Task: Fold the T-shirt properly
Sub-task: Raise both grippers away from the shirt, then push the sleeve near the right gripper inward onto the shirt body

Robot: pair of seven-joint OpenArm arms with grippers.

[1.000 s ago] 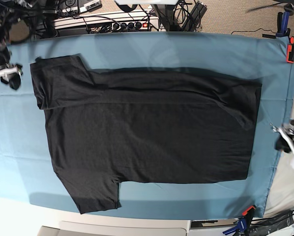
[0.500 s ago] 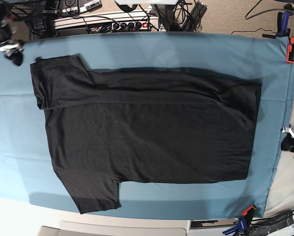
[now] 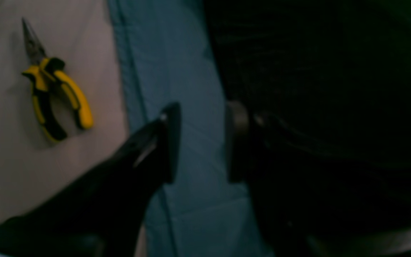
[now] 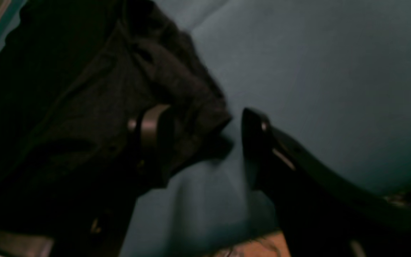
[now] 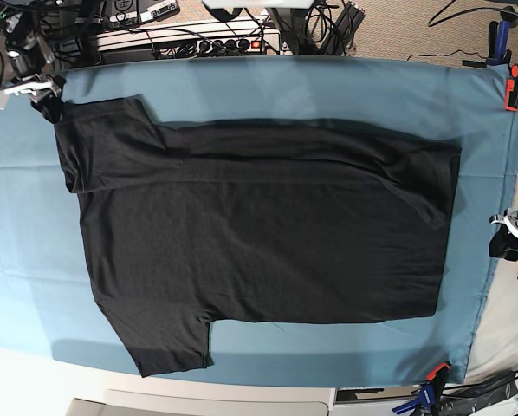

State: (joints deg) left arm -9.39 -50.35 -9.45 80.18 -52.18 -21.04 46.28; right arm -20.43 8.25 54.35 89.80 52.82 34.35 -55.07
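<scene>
T-shirt (image 5: 259,243) lies flat on tabletop (image 5: 328,87). Both sets of fingers apart. I want right fingers (image 4: 155,132) straddling the sleeve corner; left fingers (image 3: 170,142) look just off the hem, blurry.

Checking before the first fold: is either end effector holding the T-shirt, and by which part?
Neither. Both are open: the right end effector is well above the T-shirt's sleeve corner unclosed; the left end effector hangs beside the hem.
</scene>
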